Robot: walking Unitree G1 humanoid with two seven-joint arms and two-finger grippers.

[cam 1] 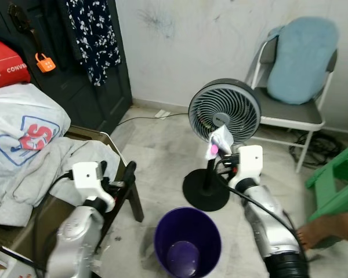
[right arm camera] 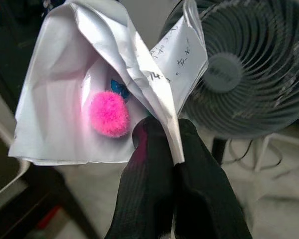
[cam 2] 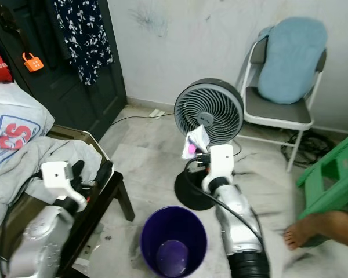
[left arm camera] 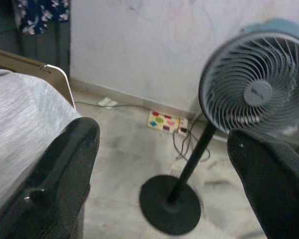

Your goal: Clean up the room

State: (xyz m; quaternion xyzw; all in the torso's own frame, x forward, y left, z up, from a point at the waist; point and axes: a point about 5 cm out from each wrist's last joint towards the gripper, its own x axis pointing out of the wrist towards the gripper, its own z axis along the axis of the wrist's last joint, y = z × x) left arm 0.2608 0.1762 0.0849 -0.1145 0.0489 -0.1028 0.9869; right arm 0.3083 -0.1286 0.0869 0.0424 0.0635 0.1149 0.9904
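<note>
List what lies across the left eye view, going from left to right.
Pile of grey and white clothes → left gripper → purple plastic bin → right gripper pinching a crumpled white paper with a pink pompom → metal chair with a blue cushion → green plastic stool.

Head stereo pair: 2 eyes look forward and down from above both silver arms; shared scene includes round purple plastic bin (cam 1: 187, 242) on floor and grey pedestal fan with black round base (cam 1: 224, 111). Left wrist camera: looks along 2 spread black fingers (left arm camera: 55, 184), fan framed between them, well beyond tips. Right wrist camera: very close, looks along closed jaws at crumpled white paper with pink fuzzy ball (right arm camera: 109, 92) pinched at tips; same fan blurred behind.
</note>
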